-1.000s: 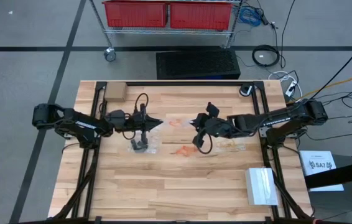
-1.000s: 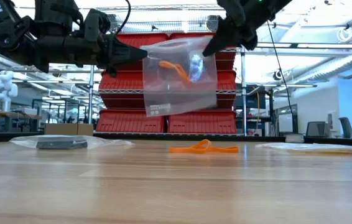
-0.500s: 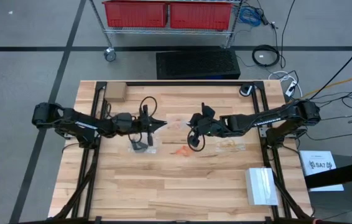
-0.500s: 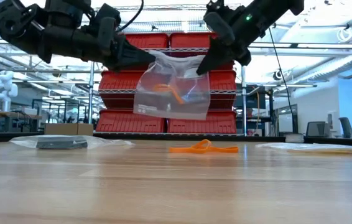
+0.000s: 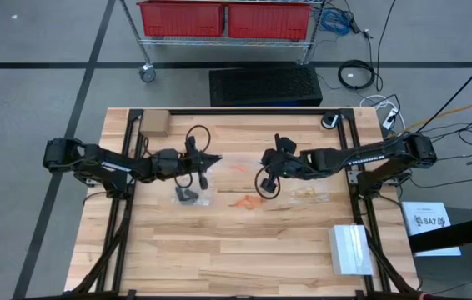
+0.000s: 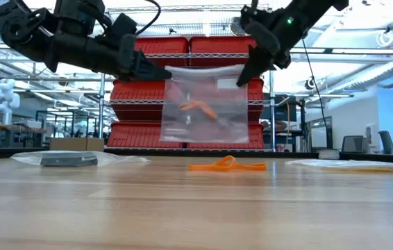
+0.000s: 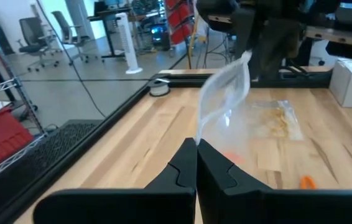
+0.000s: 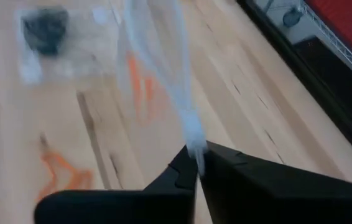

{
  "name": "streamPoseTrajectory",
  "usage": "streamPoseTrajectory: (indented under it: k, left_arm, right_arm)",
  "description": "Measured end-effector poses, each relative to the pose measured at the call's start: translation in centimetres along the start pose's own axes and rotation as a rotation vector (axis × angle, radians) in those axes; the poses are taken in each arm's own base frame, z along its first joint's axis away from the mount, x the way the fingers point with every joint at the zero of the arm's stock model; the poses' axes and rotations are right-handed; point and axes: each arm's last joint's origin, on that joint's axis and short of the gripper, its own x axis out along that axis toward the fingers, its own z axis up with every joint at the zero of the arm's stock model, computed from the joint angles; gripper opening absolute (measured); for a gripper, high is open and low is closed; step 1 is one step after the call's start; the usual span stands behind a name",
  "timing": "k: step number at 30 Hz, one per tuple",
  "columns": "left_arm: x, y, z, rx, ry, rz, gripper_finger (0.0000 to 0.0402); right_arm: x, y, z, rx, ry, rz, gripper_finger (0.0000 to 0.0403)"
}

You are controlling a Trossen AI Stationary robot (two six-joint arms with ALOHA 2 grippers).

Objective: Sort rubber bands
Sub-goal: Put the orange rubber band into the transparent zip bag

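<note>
A clear plastic bag (image 6: 207, 104) hangs in the air above the middle of the table, stretched between my two grippers, with orange rubber bands (image 6: 200, 107) inside it. My left gripper (image 6: 167, 73) is shut on the bag's left top corner. My right gripper (image 6: 241, 78) is shut on its right top corner. In the high view the left gripper (image 5: 217, 160) and right gripper (image 5: 263, 162) face each other. More orange rubber bands (image 5: 244, 201) lie loose on the table below the bag. My left gripper pinches the bag's top corner (image 7: 198, 138) between its two shut fingers. It comes in nearly level from the table's left. The bag hangs clear of the table below the fingers. My right gripper pinches the bag's other top corner (image 8: 193, 142) between its two fingers. It slants down from the table's right. The top edge (image 6: 203, 69) runs nearly straight between the two grippers.
A clear bag with black bands (image 5: 188, 194) lies left of centre, and one with yellow-tan bands (image 5: 309, 193) lies right of centre. A white box (image 5: 351, 248) stands at the near right, and a cardboard box (image 5: 154, 123) at the far left corner.
Both grippers have stayed shut on the bag. The right gripper has come down and the left has tipped slightly down. The bag, tilted and then sagging crumpled between them, now hangs flat with its top edge drawn straight. The orange bands inside have dropped to its middle.
</note>
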Motion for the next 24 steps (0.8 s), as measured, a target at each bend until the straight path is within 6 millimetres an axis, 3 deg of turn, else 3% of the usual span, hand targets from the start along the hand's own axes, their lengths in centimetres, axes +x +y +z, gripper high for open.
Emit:
streamPoseTrajectory:
  k: [8, 13, 18, 24]
  left_arm:
    - [0.1, 0.6, -0.1, -0.028, 0.004, 0.027, 0.0]
    - [0.1, 0.8, -0.2, -0.027, 0.017, 0.037, 0.0]
    - [0.1, 0.8, -0.3, -0.021, 0.023, 0.024, 0.0]
    - [0.1, 0.8, -0.3, -0.018, 0.022, 0.006, 0.0]
  right_arm:
    - [-1.1, 0.5, -0.5, 0.023, 0.046, 0.094, 0.0109]
    - [-1.2, 3.0, -1.4, -0.021, 0.104, 0.237, 0.017]
    - [0.9, 6.0, -3.6, -0.068, 0.217, 0.28, 0.0195]
    - [4.4, 7.8, -5.0, -0.06, 0.239, 0.27, 0.0201]
